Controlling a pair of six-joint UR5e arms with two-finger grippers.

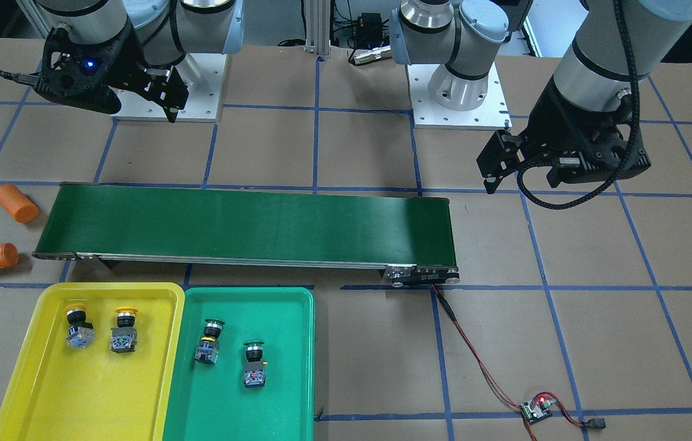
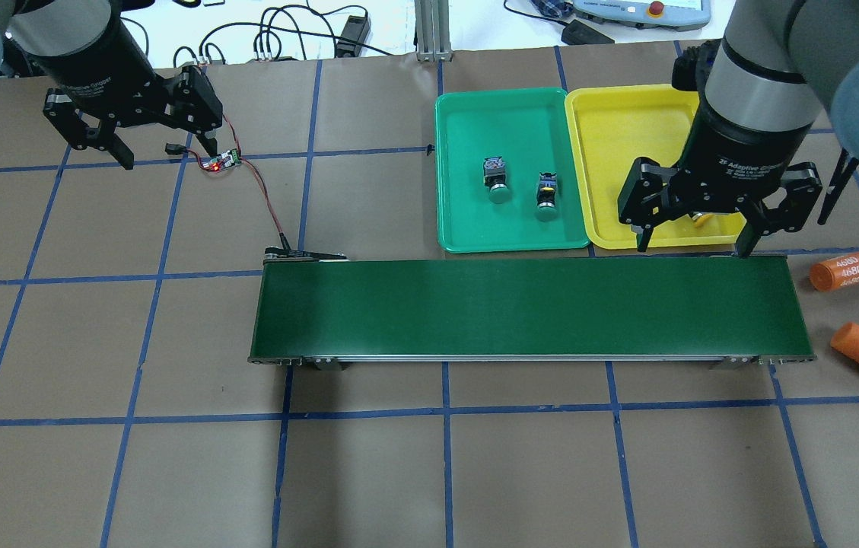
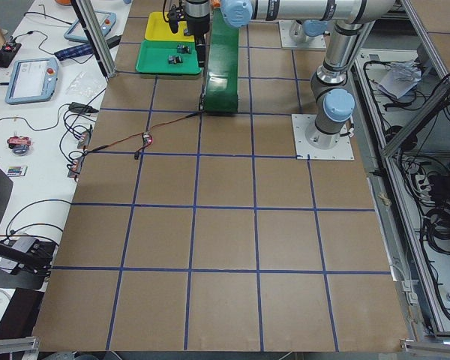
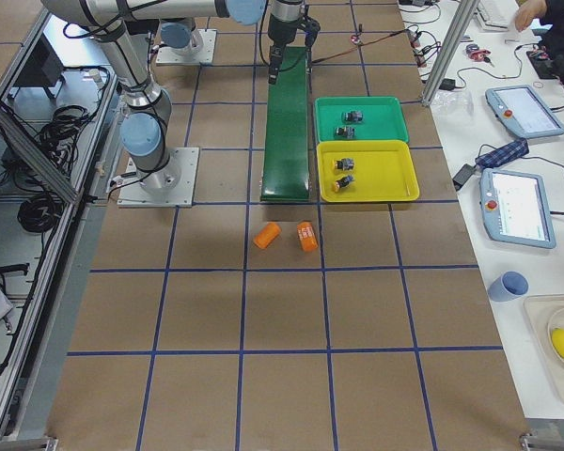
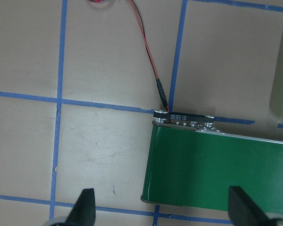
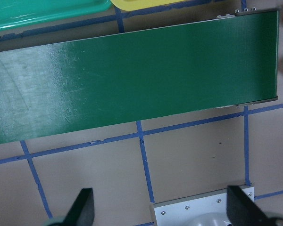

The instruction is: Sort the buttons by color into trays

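We see yellow-capped push-buttons [image 1: 79, 327] in the shallow yellow plastic tray [image 1: 76, 392], green-capped push-buttons [image 1: 208, 342] in the green plastic tray [image 1: 229, 410] at its front-view three o'clock, so our left gripper [image 2: 168, 154] and right gripper [image 2: 690, 247] hang splayed, empty.

Long dark-green conveyor belt [image 1: 247, 223], two orange cylinders [image 1: 16, 203] beside one end, small wired circuit board [image 1: 534, 410] past the other

A brown, paper-covered surface [image 2: 94, 342] is marked with a grid of blue tape lines [image 2: 446, 457]. Along its far edge runs a white bench [image 4: 545, 265] holding blue-rimmed touchscreen pendants [image 4: 519, 209] and an aluminium post [image 2: 429, 30].
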